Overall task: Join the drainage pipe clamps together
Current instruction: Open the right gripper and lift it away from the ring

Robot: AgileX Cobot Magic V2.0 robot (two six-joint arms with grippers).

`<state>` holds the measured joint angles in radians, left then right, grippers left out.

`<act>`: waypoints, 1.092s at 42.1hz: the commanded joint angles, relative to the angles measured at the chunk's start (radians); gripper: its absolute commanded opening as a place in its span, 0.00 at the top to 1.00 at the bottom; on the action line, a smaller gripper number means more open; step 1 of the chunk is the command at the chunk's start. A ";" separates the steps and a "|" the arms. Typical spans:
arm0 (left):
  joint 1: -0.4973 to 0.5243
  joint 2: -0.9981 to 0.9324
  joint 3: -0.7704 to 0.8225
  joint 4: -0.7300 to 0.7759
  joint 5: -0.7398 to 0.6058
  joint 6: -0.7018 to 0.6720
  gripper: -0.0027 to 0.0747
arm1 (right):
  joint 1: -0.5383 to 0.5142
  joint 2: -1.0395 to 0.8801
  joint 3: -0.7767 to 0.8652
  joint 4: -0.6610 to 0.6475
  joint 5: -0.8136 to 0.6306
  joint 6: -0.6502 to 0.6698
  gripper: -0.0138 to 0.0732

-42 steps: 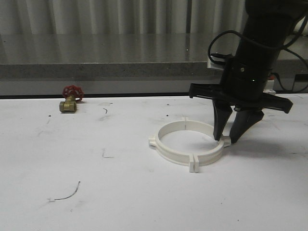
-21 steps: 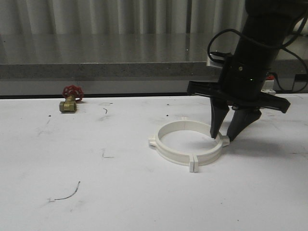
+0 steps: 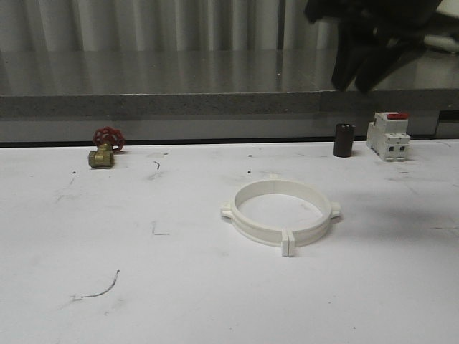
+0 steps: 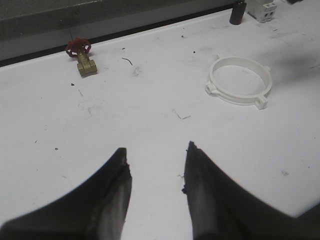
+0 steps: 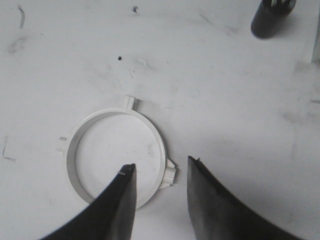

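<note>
- The drainage pipe clamps (image 3: pixel 280 212) are being seen lying flat on the white counter (image 3: pixel 179 287) as one closed white ring, a little toward 3 o'clock of the counter's middle in the front view.
- The ring's joined end tabs are being shown at its 6 o'clock edge and at its 12 o'clock edge, with a small lug at 9 o'clock and another at 3 o'clock.
- Nothing is being held against the ring; it is lying apart from both claws.
- The right claw (image 3: pixel 362 68) is being held high above the counter, toward 1 o'clock of the ring, with its dark fingers parted by a narrow gap and nothing between them.
- In the right wrist view, the right claw's fingers (image 5: pixel 122 200) are being seen over the ring, above it rather than touching it.
- The left claw (image 4: pixel 156 172) is being held moderately apart over bare counter, gripping nothing, well apart from the ring.
- A brass valve (image 3: pixel 105 150) with a red handwheel is sitting far off at 10 o'clock of the ring, near the counter's back edge.
- A small dark cylinder (image 3: pixel 344 140) and a white breaker (image 3: pixel 388 136) with a red top are standing near each other at 1 o'clock of the ring.
</note>
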<state>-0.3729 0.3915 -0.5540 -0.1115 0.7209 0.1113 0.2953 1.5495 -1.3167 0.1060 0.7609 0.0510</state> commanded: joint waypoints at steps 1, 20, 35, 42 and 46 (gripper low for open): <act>0.002 0.015 -0.028 -0.015 -0.073 -0.003 0.63 | 0.002 -0.156 0.007 -0.008 -0.031 -0.119 0.52; 0.002 0.015 -0.028 -0.015 -0.073 -0.003 0.63 | -0.027 -0.633 0.402 -0.038 -0.237 -0.129 0.52; 0.002 0.015 -0.028 -0.015 -0.073 -0.003 0.63 | -0.172 -0.959 0.711 -0.029 -0.270 -0.128 0.52; 0.002 0.015 -0.028 -0.015 -0.073 -0.003 0.63 | -0.172 -1.020 0.753 -0.029 -0.262 -0.128 0.52; 0.002 0.015 -0.028 -0.015 -0.073 -0.003 0.63 | -0.172 -1.020 0.753 -0.029 -0.257 -0.128 0.52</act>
<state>-0.3729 0.3915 -0.5540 -0.1115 0.7209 0.1113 0.1315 0.5308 -0.5410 0.0788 0.5681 -0.0668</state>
